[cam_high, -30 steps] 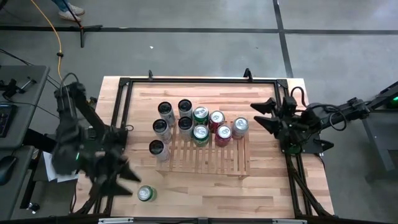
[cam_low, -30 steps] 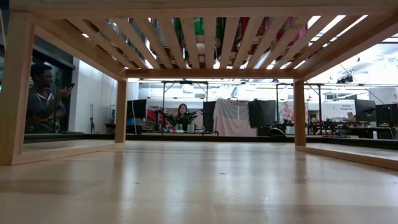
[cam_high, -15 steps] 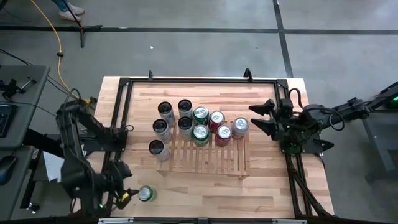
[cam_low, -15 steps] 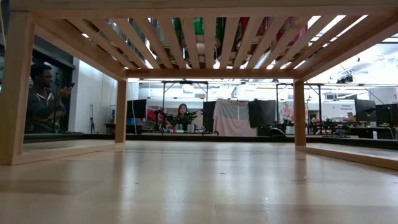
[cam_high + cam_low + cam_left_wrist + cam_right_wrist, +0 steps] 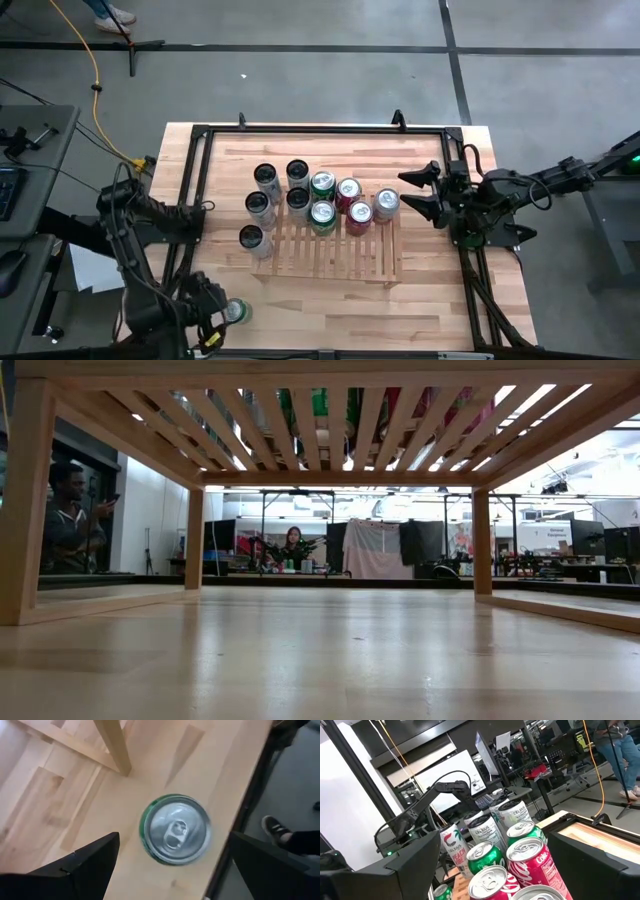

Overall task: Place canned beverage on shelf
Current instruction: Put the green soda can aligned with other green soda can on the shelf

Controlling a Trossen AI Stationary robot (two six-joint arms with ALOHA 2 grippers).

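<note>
1. Left gripper [image 5: 167, 865] hung directly over lone green can [image 5: 235, 311], lower left of the high view, fingers spread either side, not touching; probably lining up a grasp.
2. Right gripper [image 5: 420, 192] waited, fingers apart, right of the cans [image 5: 322, 200] clustered at centre.
3. Shelf [image 5: 330, 250]: pale slatted wood with gaps. Cans: smooth cylinders, shiny aluminium or black tops.
</note>
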